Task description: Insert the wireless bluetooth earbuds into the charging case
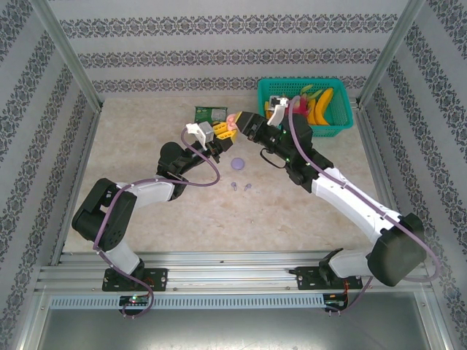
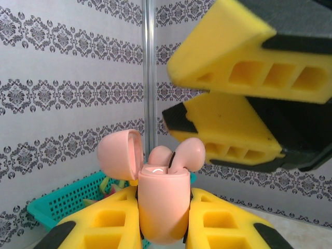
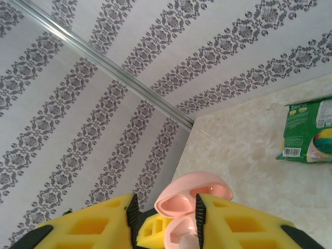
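Left gripper (image 2: 163, 220) clamps pink charging case (image 2: 162, 199), lid open; we see two pink earbuds (image 2: 187, 153) poking from it, one stem showing. Right gripper (image 2: 174, 92) jaws apart just above, blurred, cropped. Two lilac earbuds (image 1: 235, 186) lie on table (image 1: 146, 131), tiny specks near lilac case (image 1: 237, 163).

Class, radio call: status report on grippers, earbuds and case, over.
Left gripper shut on pink charging case, lid open. Right gripper open, just above it. One pink earbud low in its well, second pink earbud riding higher. Nothing blocking.
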